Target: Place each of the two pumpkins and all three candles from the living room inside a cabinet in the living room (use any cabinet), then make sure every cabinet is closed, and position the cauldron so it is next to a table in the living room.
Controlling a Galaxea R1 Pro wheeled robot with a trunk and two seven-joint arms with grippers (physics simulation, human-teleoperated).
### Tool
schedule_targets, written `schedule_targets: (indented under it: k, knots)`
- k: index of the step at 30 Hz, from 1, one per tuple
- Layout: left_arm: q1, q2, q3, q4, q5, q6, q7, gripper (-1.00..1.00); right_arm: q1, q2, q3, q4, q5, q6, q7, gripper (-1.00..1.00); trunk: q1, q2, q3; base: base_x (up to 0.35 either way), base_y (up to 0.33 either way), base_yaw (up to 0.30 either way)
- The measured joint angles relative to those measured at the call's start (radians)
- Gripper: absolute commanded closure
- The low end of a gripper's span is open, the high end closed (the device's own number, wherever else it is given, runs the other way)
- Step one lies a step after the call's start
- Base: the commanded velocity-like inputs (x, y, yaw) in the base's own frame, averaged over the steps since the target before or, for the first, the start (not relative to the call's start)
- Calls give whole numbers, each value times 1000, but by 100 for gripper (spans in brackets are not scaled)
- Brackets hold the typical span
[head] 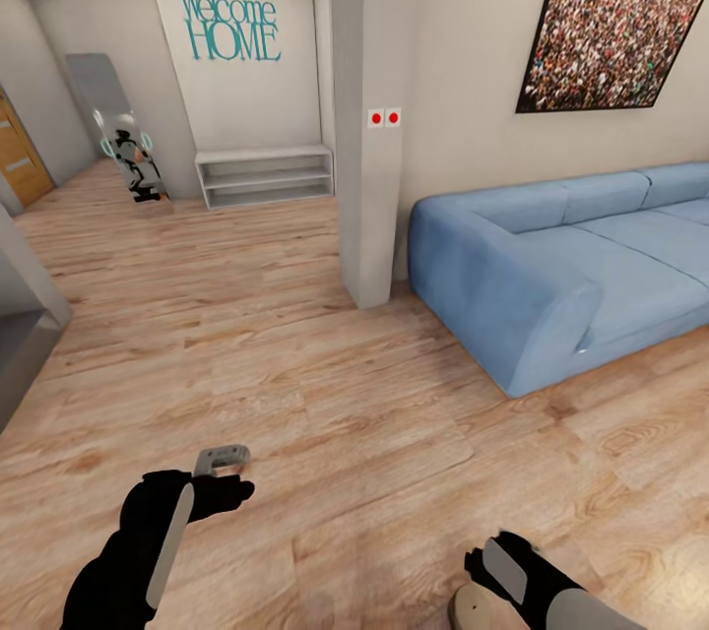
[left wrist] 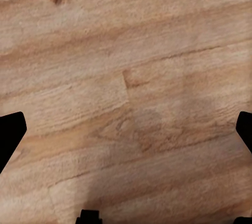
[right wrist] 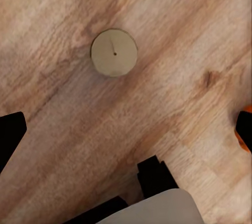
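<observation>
I am rolling over the wooden floor (head: 325, 394) with both arms hanging low. In the right wrist view I see one candle (right wrist: 114, 52), a pale round one with a thin wick line, seen from straight above. It stands on the floor by itself, and nothing touches it. In the head view the same candle (head: 476, 607) sits at the bottom edge, just beside my right gripper (head: 497, 561).

I think my job now is to pick this candle up. To do it well, I should bring the right gripper straight over the candle, so the candle sits in the middle between the jaws. Then I go down slowly and close gently, so the candle does not tip or roll away.

The right jaws are spread wide, with nothing between them. The left gripper (head: 225, 461) hangs over bare floor, and its jaws are spread wide too.

A small bit of orange (right wrist: 244, 129) shows at the edge of the right wrist view. It may be a pumpkin, but I cannot tell.

Now I count: one candle, one blue sofa (head: 571, 266), one white shelf (head: 264, 175), one big picture (head: 615, 20) and two red buttons (head: 384, 117).
</observation>
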Motion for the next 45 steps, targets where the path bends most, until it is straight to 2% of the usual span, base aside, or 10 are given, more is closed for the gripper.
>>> schedule_targets:
  k: [6,13,35,38,40,41,42,43,45]
  knots:
    - [0,0,2,-13,-1,0,0,-100,-4,4,0,-17,1,15,-18,-100,23,-42,-19,0,0,0]
    - [0,-1,3,-16,2,0,0,-100,-5,25,1,-21,2,15,-19,-100,50,-91,-41,0,0,0]
    - [0,0,7,-22,4,1,-1,-100,-5,20,3,-21,2,6,-14,-100,134,-245,-110,0,0,0]
    - [0,1,34,-38,7,1,-6,-100,-5,20,3,-21,2,6,-14,-100,146,-266,-119,0,0,0]
    - [-1,3,84,-47,10,1,-11,-100,-5,20,3,-21,2,6,-14,-100,153,-280,-125,0,0,0]
    - [-2,9,132,-51,20,1,-27,-100,-5,20,3,-21,2,6,-13,-100,157,-287,-128,0,0,0]
    - [-3,20,165,-53,38,1,-52,-100,-5,19,3,-21,2,6,-13,-100,161,-294,-132,0,0,0]
    - [-3,28,179,-54,50,1,-70,-100,-5,19,3,-21,2,6,-13,-100,165,-301,-135,0,0,0]
    - [-4,76,209,-55,94,1,-169,-100,-5,19,3,-21,2,6,-13,-100,172,-315,-141,0,0,0]
